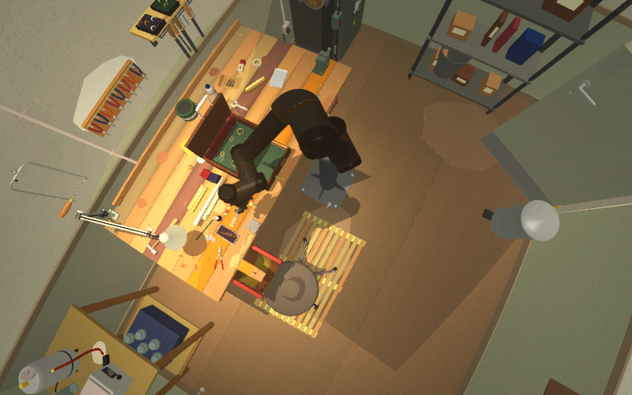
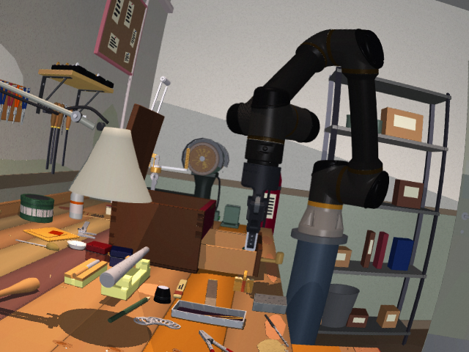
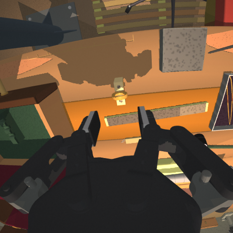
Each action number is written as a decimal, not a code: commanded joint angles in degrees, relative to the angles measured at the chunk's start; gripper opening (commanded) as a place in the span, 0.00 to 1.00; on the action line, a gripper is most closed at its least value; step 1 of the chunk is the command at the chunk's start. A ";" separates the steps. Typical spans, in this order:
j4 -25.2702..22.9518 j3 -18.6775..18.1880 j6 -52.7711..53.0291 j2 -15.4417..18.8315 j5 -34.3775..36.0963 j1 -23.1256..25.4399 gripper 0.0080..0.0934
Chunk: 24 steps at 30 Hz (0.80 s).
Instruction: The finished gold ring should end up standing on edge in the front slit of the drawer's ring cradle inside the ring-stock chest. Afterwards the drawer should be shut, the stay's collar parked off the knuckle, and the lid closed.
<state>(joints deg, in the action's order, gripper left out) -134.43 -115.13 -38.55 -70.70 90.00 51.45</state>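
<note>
On the workbench the ring-stock chest (image 2: 163, 231) stands with its lid (image 2: 146, 132) raised and its drawer (image 2: 231, 254) pulled out toward the bench's front edge. The gold ring (image 3: 119, 95) sits flat on a small pale peg stand (image 3: 119, 90) on the bench, just past the drawer. My gripper (image 3: 117, 124) hangs open and empty above the bench between the drawer and the ring; in the second side camera its fingers (image 2: 252, 237) point down over the drawer's front corner. The green-lined cradle (image 3: 13, 128) shows at the left of the wrist camera.
A cream lamp shade (image 2: 110, 170) stands in front of the chest. A grey block (image 3: 183, 49), a long sanding stick (image 3: 155, 114), a tray (image 2: 208, 313), a mandrel on a yellow rest (image 2: 125, 271) and small tools lie around the ring. Shelving (image 2: 394, 204) stands behind the arm.
</note>
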 commanded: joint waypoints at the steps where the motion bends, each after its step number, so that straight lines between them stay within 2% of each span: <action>1: -0.44 -0.11 0.00 0.27 0.00 0.00 0.52; 24: -10.34 -2.39 0.00 7.84 0.00 0.00 0.52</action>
<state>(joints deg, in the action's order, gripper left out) -144.79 -117.56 -38.55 -62.75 90.00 51.45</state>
